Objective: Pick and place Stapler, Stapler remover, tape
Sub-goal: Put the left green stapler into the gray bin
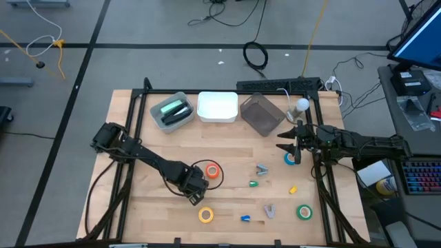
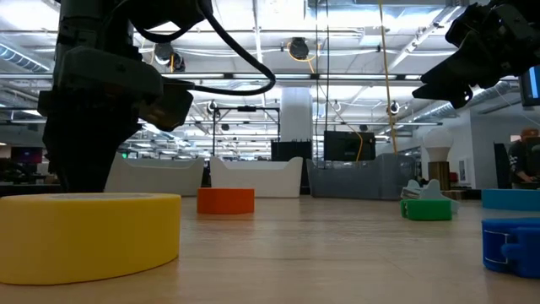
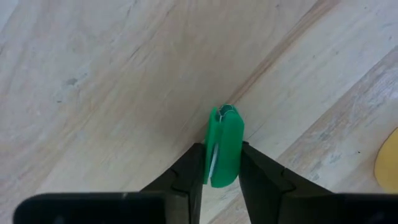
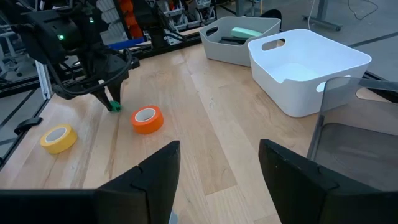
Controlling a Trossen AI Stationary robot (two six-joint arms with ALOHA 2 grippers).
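Two arms work over the wooden worktop (image 1: 138,207). On the left side, the left pincer (image 3: 222,177) is squeezed tight on a small green piece (image 3: 224,146), right down at the wood. It sits between the yellow tape (image 1: 206,215) and the orange tape (image 1: 212,171). I cannot tell what the green piece is.

Behind, at the far edge, stand a grey bin (image 1: 172,111) with a green stapler (image 1: 173,108) in it, a white bin (image 1: 218,107) and a dark see-through bin (image 1: 262,114).

To do this step well, I think the arm should lift straight up first, so it does not bump the two rolls beside it. Then it should keep its squeeze firm on the way to a bin.

Farther right lie the green tape (image 1: 304,211) and the blue tape (image 1: 290,159). The right pincer (image 4: 217,165) hangs just above the blue one, half open and holding nothing.
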